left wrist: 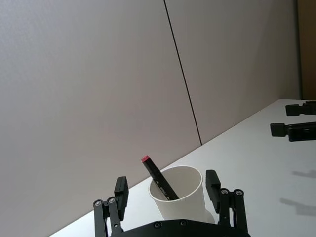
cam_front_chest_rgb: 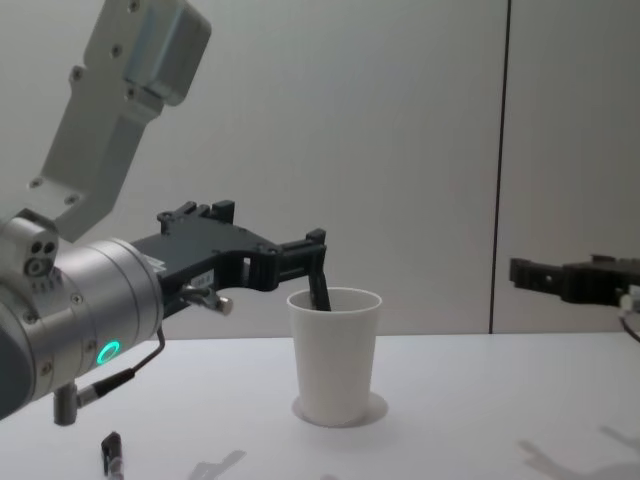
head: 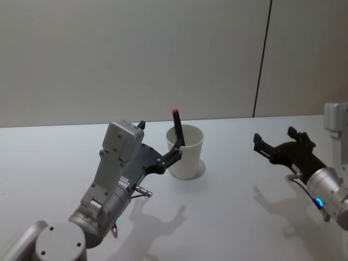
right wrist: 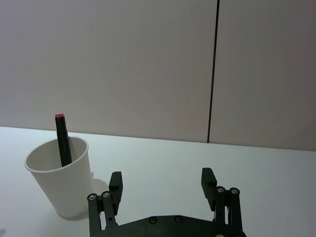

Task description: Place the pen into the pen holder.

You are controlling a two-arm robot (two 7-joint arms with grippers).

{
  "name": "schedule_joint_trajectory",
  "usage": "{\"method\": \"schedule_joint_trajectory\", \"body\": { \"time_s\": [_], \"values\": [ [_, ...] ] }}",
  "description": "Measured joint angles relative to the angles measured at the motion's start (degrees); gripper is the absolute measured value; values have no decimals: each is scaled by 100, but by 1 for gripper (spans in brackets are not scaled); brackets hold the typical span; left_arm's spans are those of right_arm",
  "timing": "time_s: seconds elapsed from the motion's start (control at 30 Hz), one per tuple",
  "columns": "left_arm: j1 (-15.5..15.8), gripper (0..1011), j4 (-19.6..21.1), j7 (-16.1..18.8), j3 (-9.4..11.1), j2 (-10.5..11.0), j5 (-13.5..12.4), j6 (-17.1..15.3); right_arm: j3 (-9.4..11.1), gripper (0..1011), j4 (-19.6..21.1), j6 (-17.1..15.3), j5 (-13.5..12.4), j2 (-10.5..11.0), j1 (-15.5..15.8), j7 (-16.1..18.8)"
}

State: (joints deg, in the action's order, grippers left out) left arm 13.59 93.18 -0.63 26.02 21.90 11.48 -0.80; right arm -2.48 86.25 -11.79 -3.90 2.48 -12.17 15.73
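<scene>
The risk, as I judged it, was my own left claw point(left wrist: 166, 181). It hung wide open at centre frame in the head view, one finger just beside the rim of the pen holder point(head: 186, 157). A careless pull-back could clip that light paper cup and tip it over on the table point(head: 234, 206). The pen point(head: 177, 128) stood inside the holder, a dark barrel with a red end, leaning on the rim and poking above it. My right claw point(right wrist: 162, 175), also wide, waited well apart at the right.
</scene>
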Motion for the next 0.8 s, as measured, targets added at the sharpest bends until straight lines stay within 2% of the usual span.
{"method": "schedule_joint_trajectory", "body": {
  "time_s": [0.2, 0.33, 0.8],
  "values": [
    [0, 1000, 0, 0, 0, 0, 0, 0, 52, 1002, 324, -327, -18, 84, 206, -32],
    [0, 1000, 0, 0, 0, 0, 0, 0, 68, 1002, 483, -437, -18, 119, 298, -47],
    [0, 1000, 0, 0, 0, 0, 0, 0, 79, 1002, 915, -650, 55, 203, 540, -79]
  ]
}}
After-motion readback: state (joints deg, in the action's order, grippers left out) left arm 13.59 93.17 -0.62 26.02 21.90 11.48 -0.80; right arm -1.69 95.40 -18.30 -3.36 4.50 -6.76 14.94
